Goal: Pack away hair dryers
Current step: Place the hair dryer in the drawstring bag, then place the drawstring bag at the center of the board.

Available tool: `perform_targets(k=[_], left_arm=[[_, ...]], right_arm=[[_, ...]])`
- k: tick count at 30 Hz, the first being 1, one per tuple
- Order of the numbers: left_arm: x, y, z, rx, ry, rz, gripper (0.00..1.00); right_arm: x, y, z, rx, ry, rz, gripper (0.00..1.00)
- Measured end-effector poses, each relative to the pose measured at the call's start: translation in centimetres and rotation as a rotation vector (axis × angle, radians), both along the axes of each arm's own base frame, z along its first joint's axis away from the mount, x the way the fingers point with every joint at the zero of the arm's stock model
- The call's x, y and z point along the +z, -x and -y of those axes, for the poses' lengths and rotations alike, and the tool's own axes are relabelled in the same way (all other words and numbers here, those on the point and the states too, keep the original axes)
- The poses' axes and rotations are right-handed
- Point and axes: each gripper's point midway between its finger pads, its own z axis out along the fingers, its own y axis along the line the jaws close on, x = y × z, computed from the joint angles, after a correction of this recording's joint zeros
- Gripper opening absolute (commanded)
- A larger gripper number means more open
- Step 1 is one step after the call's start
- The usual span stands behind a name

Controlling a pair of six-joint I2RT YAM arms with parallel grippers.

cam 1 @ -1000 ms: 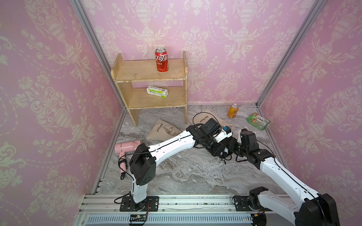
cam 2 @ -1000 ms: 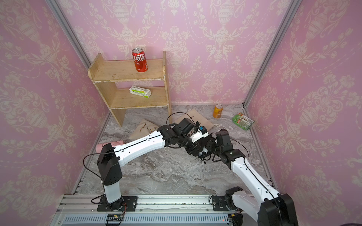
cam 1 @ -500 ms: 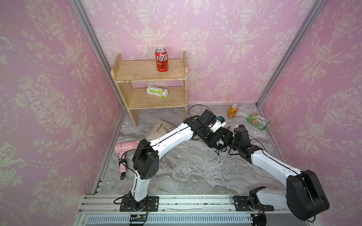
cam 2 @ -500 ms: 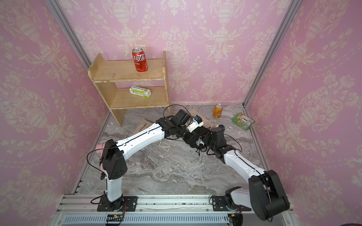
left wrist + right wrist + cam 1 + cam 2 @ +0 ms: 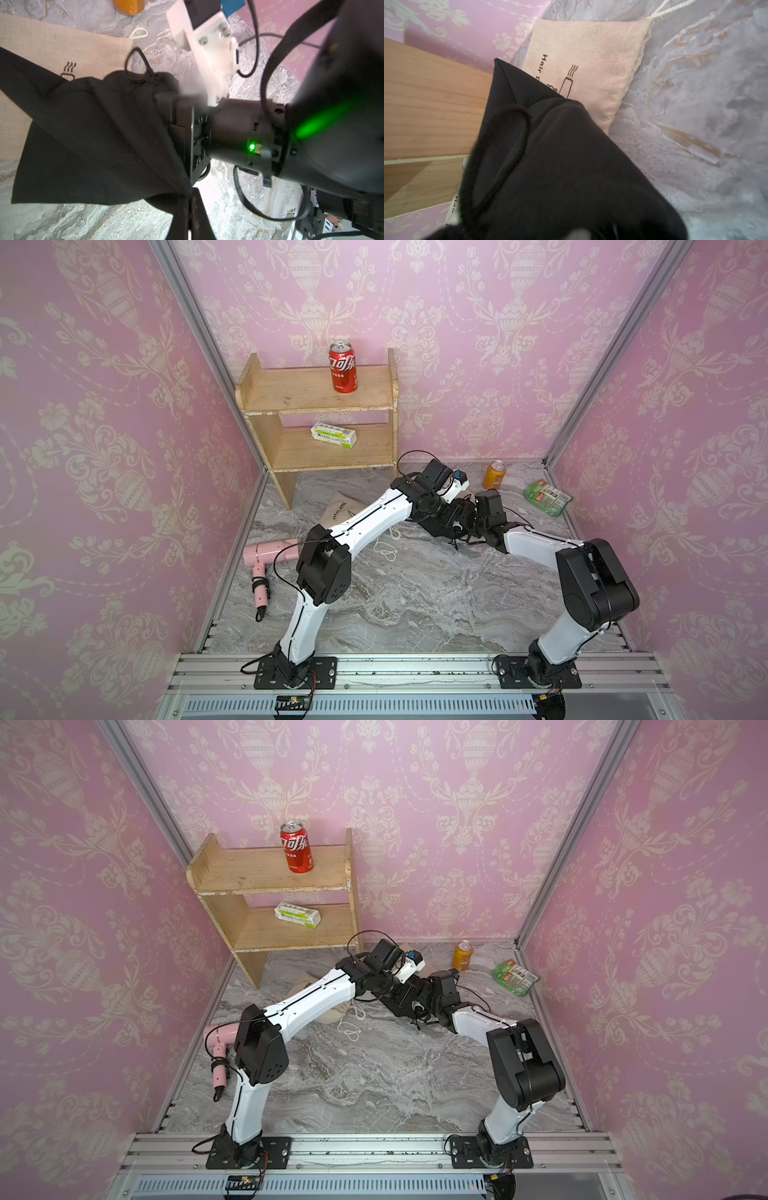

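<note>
A wooden shelf (image 5: 291, 396) is set in the far left corner, with a red can (image 5: 343, 367) on top and a green-and-white box (image 5: 333, 434) below. A beige pouch (image 5: 345, 508) lies before it, and an orange can (image 5: 493, 475) and a green packet (image 5: 546, 497) are placed further right. The grey marble floor (image 5: 415, 593) is enclosed by pink patterned walls (image 5: 457, 344). A black pouch (image 5: 93, 135) is pinched by the closed left gripper (image 5: 190, 199). The right gripper (image 5: 178, 128) is close to the cloth, but its opening cannot be judged. The pink hair dryer (image 5: 272, 551) is seen by the left wall, well apart from both.

This is a staged lab booth (wallpapered panels (image 5: 457, 344), aluminium rail (image 5: 415, 668)).
</note>
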Motion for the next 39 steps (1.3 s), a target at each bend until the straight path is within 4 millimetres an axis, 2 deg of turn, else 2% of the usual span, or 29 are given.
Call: perform_targets(k=[5,11,15,18,21,24,31,39], left_arm=[[0.6,-0.6,-0.1,0.039,0.019,-0.005,0.0],[0.4,-1.2,-0.4,0.074,0.018,-0.006,0.0],[-0.8,-1.2,-0.7,0.086,0.004,-0.019,0.0],[-1.9,-1.0,-1.0,0.096,-0.016,-0.04,0.0],[-2.2,-1.0,-1.2,0.101,-0.017,-0.044,0.0],[-1.9,-1.1,-1.4,0.105,-0.011,-0.037,0.0],[-0.4,-1.1,-1.9,0.112,0.011,-0.016,0.0],[0.0,-1.2,-2.2,0.124,0.02,-0.017,0.0]], right_arm=[[-0.6,1.8,0.1,0.032,0.016,-0.033,0.77],[0.2,5.0,0.8,0.059,0.027,-0.028,0.78],[1.7,7.0,1.3,0.074,0.036,0.001,0.76],[3.8,8.0,1.6,0.083,0.042,0.053,0.75],[5.7,8.9,2.1,0.098,0.066,0.115,0.73],[6.6,9.7,2.5,0.124,0.108,0.157,0.71],[5.4,10.6,2.5,0.231,0.227,0.184,0.63],[3.7,8.6,1.1,0.353,0.307,0.184,0.6]])
